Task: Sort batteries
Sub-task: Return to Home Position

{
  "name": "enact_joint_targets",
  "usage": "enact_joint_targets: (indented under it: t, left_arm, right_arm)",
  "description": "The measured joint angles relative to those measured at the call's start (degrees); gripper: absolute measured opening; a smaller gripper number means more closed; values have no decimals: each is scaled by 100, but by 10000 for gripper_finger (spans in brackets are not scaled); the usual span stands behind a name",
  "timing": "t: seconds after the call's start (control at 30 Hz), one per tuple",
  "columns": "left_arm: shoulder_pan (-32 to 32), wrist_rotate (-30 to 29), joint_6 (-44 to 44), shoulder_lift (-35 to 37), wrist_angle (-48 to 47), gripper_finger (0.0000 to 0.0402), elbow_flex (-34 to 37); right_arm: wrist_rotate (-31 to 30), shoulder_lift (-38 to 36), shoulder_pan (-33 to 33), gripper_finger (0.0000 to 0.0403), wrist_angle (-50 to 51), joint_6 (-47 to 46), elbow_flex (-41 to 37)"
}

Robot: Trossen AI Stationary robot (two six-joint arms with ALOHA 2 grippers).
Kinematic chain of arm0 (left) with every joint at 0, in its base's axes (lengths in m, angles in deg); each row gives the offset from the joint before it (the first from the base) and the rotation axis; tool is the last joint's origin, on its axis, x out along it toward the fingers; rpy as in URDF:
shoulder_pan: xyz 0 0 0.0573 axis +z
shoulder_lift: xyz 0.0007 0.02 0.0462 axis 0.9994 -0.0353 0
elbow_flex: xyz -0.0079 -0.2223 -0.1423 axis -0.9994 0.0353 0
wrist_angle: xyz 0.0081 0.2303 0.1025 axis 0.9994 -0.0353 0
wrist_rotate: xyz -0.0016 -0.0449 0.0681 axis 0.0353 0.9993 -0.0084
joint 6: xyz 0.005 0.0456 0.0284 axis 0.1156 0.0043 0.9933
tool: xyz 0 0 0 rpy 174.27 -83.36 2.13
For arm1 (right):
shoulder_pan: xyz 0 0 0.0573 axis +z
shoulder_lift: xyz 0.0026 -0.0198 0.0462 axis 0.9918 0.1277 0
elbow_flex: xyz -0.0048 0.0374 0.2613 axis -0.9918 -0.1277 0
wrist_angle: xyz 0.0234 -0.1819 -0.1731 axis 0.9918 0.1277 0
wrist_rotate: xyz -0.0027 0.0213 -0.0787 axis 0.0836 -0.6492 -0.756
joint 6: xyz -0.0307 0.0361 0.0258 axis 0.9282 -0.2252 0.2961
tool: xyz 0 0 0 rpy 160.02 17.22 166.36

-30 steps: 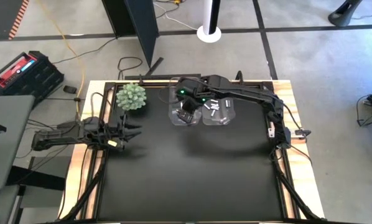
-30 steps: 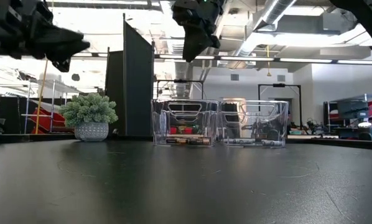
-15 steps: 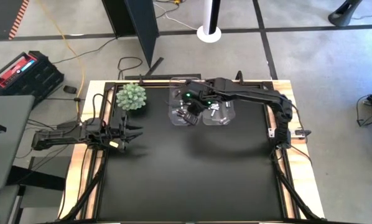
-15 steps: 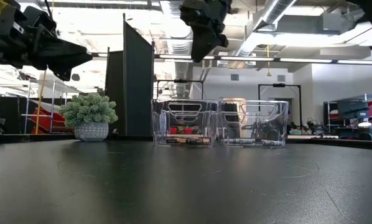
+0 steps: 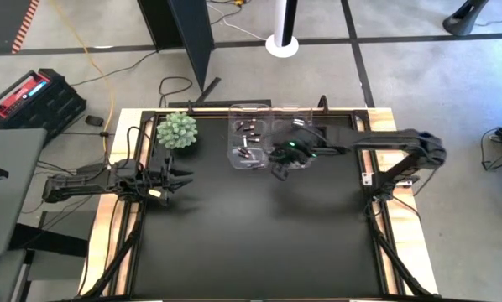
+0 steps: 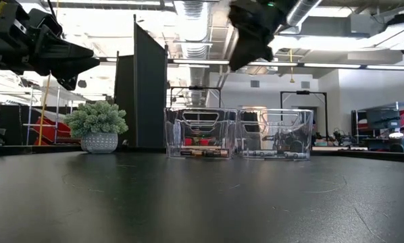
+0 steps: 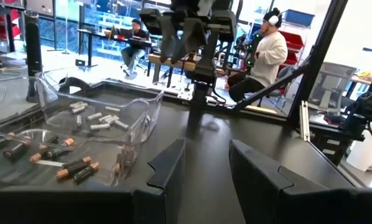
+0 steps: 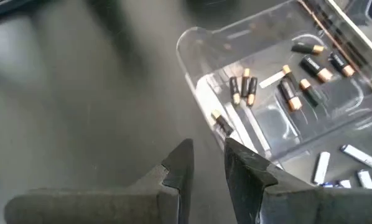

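Two clear bins stand side by side at the table's far side. The left bin (image 5: 248, 143) holds dark batteries (image 8: 290, 92) with copper ends. The right bin (image 5: 299, 138) holds white batteries (image 7: 94, 118). My right gripper (image 5: 277, 170) hangs in the air above the near edge of the bins, about where they meet. It is open with a narrow gap (image 8: 208, 155) and holds nothing. My left gripper (image 5: 184, 179) waits, open, in the air over the table's left part (image 7: 208, 158), pointing toward the table's right.
A small potted plant (image 5: 176, 130) stands at the far left corner of the table, beside the left bin. A dark upright panel (image 6: 150, 88) stands behind the table. People sit in the room beyond the table (image 7: 264, 53). The black tabletop (image 5: 259, 235) stretches toward the near edge.
My right gripper has moved from above the left bin toward the table's right and a little toward the near edge. It now hangs over the bins' near rim, and its arm has drawn back toward the right. The bins and batteries have stayed put.
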Motion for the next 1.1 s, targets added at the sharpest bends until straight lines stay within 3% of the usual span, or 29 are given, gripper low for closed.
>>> enact_joint_targets:
  t: [0.2, 0.57, 1.1]
  left_arm:
    - [0, 2, -34, -2, -2, 120, 2]
    - [0, 2, -47, -2, -2, 120, 2]
    - [0, 3, -47, 0, -4, 120, 4]
  right_arm:
    - [4, -1134, 152, 109, -1138, -18, -1715]
    - [4, -3438, 604, 109, -1896, -21, -4161]
    - [13, -7023, 1207, 109, -2550, -172, -6585]
